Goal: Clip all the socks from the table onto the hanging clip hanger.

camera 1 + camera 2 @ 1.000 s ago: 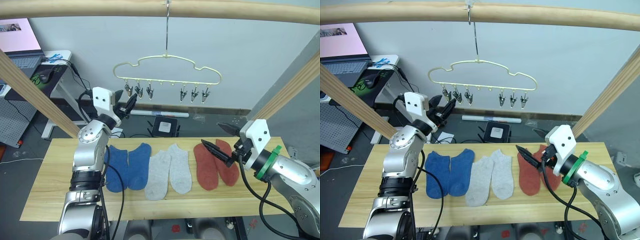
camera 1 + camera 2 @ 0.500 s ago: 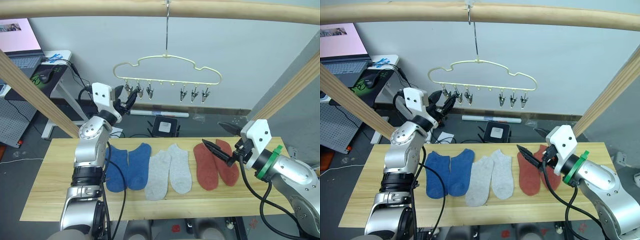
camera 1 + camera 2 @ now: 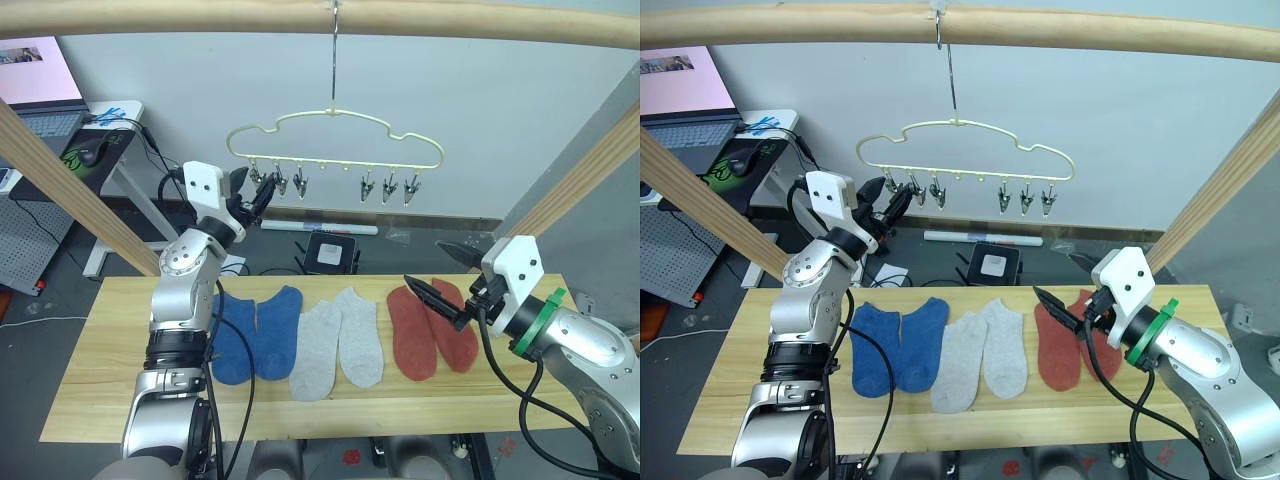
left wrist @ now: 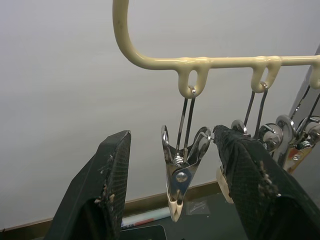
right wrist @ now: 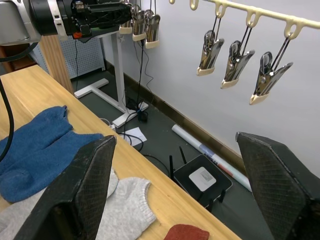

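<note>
Between my left gripper's [image 4: 172, 175] spread black fingers hangs the endmost metal clip [image 4: 181, 172] of the pale-yellow wire hanger [image 3: 335, 135], upright; my right gripper [image 3: 440, 275], also spread, hovers over the rust-red knit socks [image 3: 430, 330]

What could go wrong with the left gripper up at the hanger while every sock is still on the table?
The open left gripper brackets the end metal clip of the pale-yellow wire hanger, which hangs from a single hook: a squeeze may swing it away. The six knit socks lie unheld, so opening a clip now may accomplish nothing.
</note>
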Action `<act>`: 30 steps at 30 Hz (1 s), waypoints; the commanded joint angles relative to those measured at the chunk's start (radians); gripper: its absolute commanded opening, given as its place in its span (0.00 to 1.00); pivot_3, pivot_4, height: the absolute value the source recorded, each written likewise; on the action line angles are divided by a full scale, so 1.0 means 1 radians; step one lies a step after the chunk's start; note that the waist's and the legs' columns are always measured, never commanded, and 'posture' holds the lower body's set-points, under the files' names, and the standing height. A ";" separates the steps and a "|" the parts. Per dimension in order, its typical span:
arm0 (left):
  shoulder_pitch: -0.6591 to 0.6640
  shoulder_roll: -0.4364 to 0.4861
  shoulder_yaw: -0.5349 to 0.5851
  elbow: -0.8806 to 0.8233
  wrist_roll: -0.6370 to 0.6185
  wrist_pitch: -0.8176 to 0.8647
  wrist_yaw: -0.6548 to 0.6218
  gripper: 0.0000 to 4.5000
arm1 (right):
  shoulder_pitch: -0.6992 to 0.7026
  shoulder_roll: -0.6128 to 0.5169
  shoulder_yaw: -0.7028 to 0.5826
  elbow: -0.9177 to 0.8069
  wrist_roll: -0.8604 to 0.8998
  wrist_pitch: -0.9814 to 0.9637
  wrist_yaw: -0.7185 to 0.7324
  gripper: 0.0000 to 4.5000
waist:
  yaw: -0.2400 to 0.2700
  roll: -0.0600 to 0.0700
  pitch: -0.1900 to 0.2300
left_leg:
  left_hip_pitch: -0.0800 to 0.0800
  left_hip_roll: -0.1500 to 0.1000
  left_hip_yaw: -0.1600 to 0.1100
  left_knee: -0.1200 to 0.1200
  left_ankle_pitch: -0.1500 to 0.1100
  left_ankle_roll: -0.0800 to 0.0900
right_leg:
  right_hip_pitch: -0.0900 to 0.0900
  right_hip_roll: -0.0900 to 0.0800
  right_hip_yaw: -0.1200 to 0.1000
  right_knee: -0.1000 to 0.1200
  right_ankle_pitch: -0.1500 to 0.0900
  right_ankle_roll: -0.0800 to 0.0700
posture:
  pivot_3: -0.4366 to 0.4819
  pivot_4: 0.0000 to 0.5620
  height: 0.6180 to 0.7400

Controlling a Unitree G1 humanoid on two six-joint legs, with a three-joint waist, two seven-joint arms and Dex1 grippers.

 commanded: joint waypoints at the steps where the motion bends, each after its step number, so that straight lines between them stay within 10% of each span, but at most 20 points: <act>1: -0.025 -0.002 0.025 -0.032 -0.020 -0.004 0.007 0.63 | -0.013 0.000 -0.002 -0.033 0.008 -0.001 -0.010 0.89 | 0.000 0.000 0.000 | 0.000 0.000 0.000 0.000 0.000 0.000 | 0.000 0.000 0.000 0.000 0.000 0.000 | 0.32 0.47 1.00; 4: -0.031 -0.003 0.029 -0.029 -0.021 -0.002 0.008 0.63 | -0.018 0.000 -0.002 -0.034 0.011 0.005 -0.014 0.89 | 0.000 0.000 0.000 | 0.000 0.000 0.000 0.000 0.000 0.000 | 0.000 0.000 0.000 0.000 0.000 0.000 | 0.32 0.47 1.00; 15: -0.029 -0.007 0.040 -0.033 -0.023 0.003 0.003 0.09 | -0.022 -0.001 -0.002 -0.035 0.016 0.013 -0.019 0.89 | 0.000 0.000 0.000 | 0.000 0.000 0.000 0.000 0.000 0.000 | 0.000 0.000 0.000 0.000 0.000 0.000 | 0.32 0.47 1.00; 30: 0.002 0.016 0.014 -0.104 -0.004 0.027 -0.014 0.02 | 0.084 0.010 0.046 0.098 -0.182 0.086 -0.170 1.00 | 0.001 -0.001 0.003 | 0.000 0.000 0.000 0.000 0.000 0.000 | 0.000 0.000 0.001 0.000 0.000 0.000 | 0.34 0.52 1.00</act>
